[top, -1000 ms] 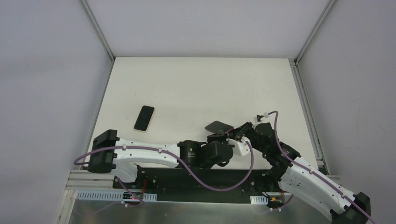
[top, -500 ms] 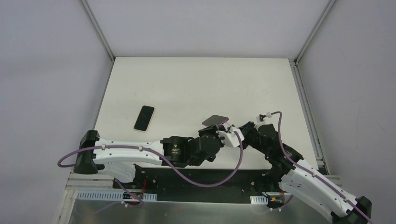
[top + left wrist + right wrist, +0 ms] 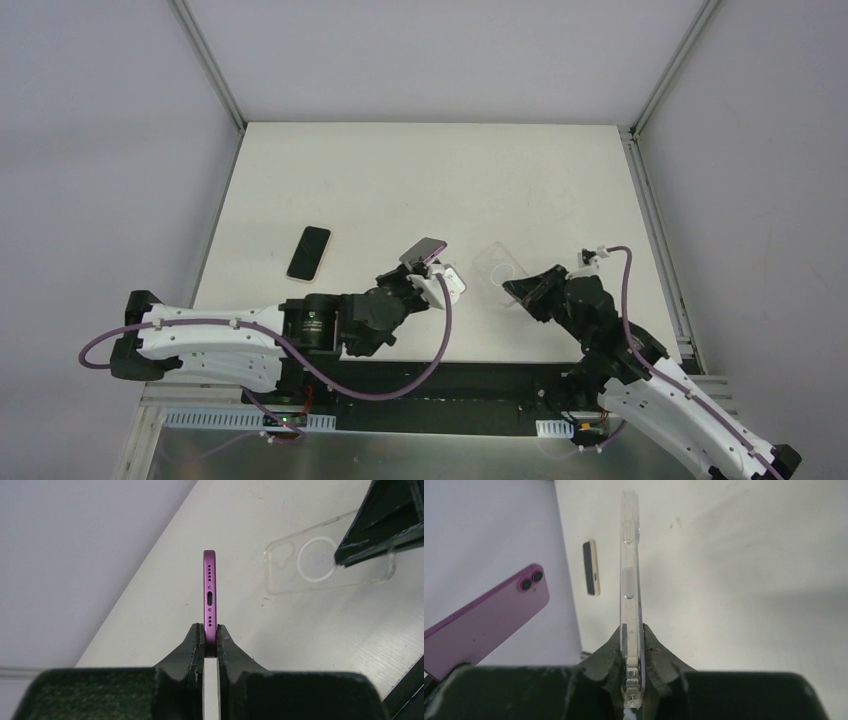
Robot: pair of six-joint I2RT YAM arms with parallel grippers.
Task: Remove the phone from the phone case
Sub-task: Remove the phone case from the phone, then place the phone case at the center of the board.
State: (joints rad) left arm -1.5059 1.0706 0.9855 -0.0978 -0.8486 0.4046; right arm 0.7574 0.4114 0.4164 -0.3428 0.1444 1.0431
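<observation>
Both arms have drawn apart in the last second. The two pincers were bunched together just right of centre; now one has swung off leftward with the phone and the other has backed away to the right with the case.

Starting at the left of the table (image 3: pixel 420 180), a second phone (image 3: pixel 309 253), dark-faced with a pale gold edge, lies flat and well clear of the action. Next comes the left arm, stretched low along the near edge from its base, wrist angled up toward the far side. The left gripper (image 3: pixel 210 630) is clamped hard on the purple phone (image 3: pixel 210 597), pads on front and back, port end toward its own camera. The handset is bare, tilted and lifted off the table.

Across a clear gap sits the see-through case (image 3: pixel 497 268), empty. The right gripper (image 3: pixel 633 635) pinches it by one end, jaws nearly closed on it. Whether its far end brushes the table, I can't tell. The right arm rises from the near right corner, elbow bent, wrist reaching left and far.

By my reading, the extraction itself is done and only the set-down remains. That calls for lowering each piece onto bare tabletop, away from the second phone, and letting go gently.
</observation>
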